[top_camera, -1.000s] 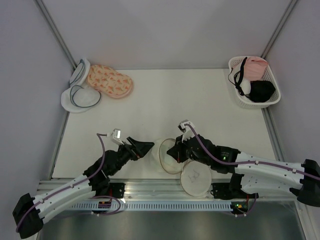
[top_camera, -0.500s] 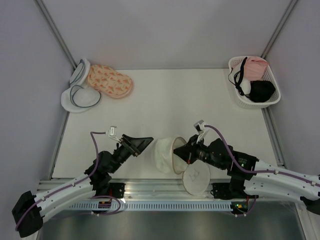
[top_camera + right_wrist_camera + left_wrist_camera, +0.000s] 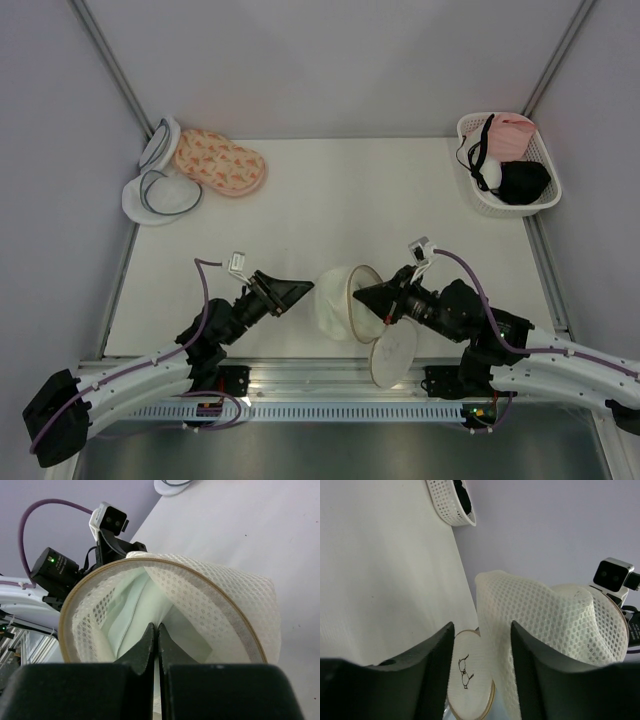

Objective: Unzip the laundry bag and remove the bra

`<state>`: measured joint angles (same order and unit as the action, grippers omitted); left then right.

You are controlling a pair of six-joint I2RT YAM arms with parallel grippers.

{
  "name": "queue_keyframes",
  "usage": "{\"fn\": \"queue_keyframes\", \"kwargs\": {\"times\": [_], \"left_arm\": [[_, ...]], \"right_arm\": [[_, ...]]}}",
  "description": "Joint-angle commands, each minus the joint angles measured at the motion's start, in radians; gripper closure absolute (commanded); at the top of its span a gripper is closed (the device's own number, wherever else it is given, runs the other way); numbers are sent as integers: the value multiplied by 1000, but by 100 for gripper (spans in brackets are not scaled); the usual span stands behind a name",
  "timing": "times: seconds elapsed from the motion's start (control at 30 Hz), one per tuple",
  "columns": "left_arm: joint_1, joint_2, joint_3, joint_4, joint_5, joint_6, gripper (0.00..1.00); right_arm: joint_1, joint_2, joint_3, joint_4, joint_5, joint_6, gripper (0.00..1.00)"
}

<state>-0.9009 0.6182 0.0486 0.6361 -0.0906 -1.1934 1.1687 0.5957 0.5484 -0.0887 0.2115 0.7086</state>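
Two end effectors met at the laundry bag (image 3: 335, 300), which was tipped up on its side between them, near the front edge of the worktop (image 3: 340, 200). The left end effector (image 3: 303, 290) had its fingers apart, just beside the mesh dome. The right end effector (image 3: 362, 295) had its fingers pressed together inside the bag's open mouth, with the tips at the pale mint bra (image 3: 127, 612). I could not tell if they pinched it. The round lid (image 3: 393, 350) hung open below. A white basket (image 3: 487, 205) sat far back on the right.
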Motion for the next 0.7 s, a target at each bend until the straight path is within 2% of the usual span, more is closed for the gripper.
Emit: {"fn": "queue_keyframes", "kwargs": {"times": [0.0,0.07,0.1,0.27,0.53,0.57,0.6,0.63,0.67], "left_arm": [[-4,2,-98,45,31,-26,51],[-4,2,-93,54,34,-21,60],[-4,2,-90,54,35,-18,71],[-3,5,-84,48,31,-21,98],[-4,12,-84,57,34,-18,98],[-3,14,-84,56,32,-20,90],[-4,12,-84,42,31,-24,77],[-4,9,-84,37,31,-29,62],[-4,6,-90,39,31,-34,41]], "right_arm": [[2,-28,13,24,37,-9,100],[2,-28,16,15,42,-11,100],[2,-27,16,15,43,-9,100],[2,-28,22,-2,46,-12,100],[2,-33,10,4,45,-8,100],[2,-33,12,4,45,-8,100],[0,-33,12,1,46,-9,100],[0,-34,12,0,46,-9,100],[0,-36,12,-2,49,-9,100]]}}
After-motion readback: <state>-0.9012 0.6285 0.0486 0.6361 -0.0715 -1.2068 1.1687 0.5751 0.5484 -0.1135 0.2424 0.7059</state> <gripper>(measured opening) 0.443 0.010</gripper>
